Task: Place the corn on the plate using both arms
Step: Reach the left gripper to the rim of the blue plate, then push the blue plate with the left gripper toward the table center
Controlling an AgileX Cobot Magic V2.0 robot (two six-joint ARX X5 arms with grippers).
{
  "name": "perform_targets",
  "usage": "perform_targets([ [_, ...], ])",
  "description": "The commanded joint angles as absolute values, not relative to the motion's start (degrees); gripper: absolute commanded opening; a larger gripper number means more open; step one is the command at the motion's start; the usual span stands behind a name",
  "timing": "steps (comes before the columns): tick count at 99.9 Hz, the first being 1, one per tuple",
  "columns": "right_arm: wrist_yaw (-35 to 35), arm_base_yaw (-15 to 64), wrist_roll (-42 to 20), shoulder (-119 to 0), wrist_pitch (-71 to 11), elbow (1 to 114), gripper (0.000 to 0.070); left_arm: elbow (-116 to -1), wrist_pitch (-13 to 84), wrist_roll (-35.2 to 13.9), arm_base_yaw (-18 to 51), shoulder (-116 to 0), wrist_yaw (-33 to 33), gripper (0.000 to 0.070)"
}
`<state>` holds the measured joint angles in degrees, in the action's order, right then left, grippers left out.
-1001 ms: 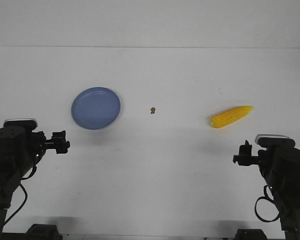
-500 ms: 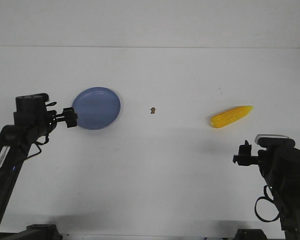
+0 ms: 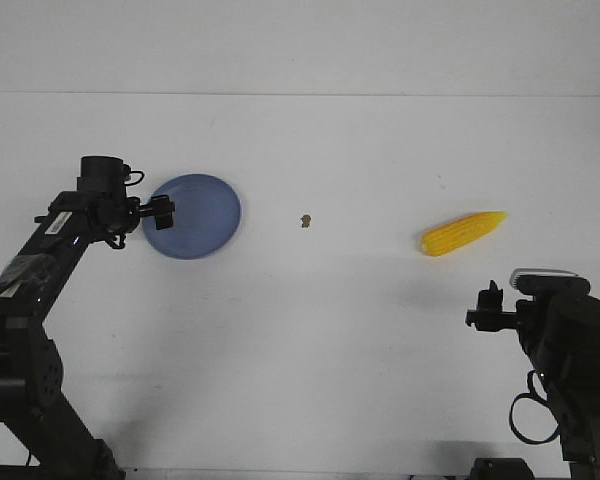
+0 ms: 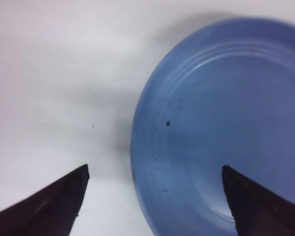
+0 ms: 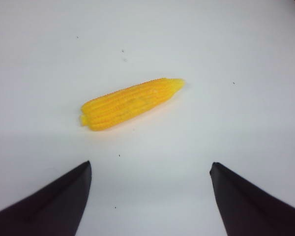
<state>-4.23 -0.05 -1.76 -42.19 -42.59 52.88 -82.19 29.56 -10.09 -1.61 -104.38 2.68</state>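
The periwinkle-blue plate (image 3: 194, 215) lies flat on the white table at the left. My left gripper (image 3: 164, 212) is open and empty over the plate's left rim; in the left wrist view its jaws (image 4: 155, 169) straddle the rim of the plate (image 4: 226, 113), one finger over bare table, the other over the plate. The yellow corn (image 3: 463, 233) lies on the table at the right, its tapered tip pointing right and away. My right gripper (image 3: 486, 308) is open and empty, well short of the corn; the right wrist view shows the corn (image 5: 130, 103) beyond its spread jaws (image 5: 150, 164).
A tiny brown speck (image 3: 305, 221) lies on the table between plate and corn. The table's far edge meets a white wall behind.
My left arm has swung down and forward from the front left, bringing its gripper over the plate's left rim. The right arm, corn and plate have not moved.
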Motion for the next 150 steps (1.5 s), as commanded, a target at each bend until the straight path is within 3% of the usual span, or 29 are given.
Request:
perform_targets([
  [1, -4.1, 0.0, -2.2, -42.4, -42.0, 53.7, 0.0512, -83.6, 29.0, -10.7, -1.7, -106.2, 2.5, 0.0557],
  [64, -4.1, 0.0, -2.2, -42.4, -42.0, 53.7, 0.0512, -83.6, 27.2, -11.0, -1.6, -108.9, 2.5, 0.0558],
  [76, -4.1, 0.0, -2.2, -42.4, -42.0, 53.7, 0.0512, -83.6, 26.9, -11.0, -1.6, -109.4, 2.5, 0.0630],
  [128, -4.1, 0.0, -2.2, -42.4, -42.0, 53.7, 0.0512, -83.6, 27.4, -11.2, -1.6, -111.9, 2.5, 0.0621],
  [134, -4.1, 0.0, -2.2, -42.4, -42.0, 53.7, 0.0511, -83.6, 27.3, -11.2, -1.5, -111.9, 2.5, 0.0554],
  [146, -4.1, 0.0, -2.2, -42.4, -42.0, 53.7, 0.0512, -83.6, 27.4, -11.2, -1.5, -111.9, 2.5, 0.0205],
  [150, -4.1, 0.0, -2.2, -42.4, -42.0, 53.7, 0.0512, -83.6, 27.5, -11.2, -1.5, -111.9, 2.5, 0.0117],
])
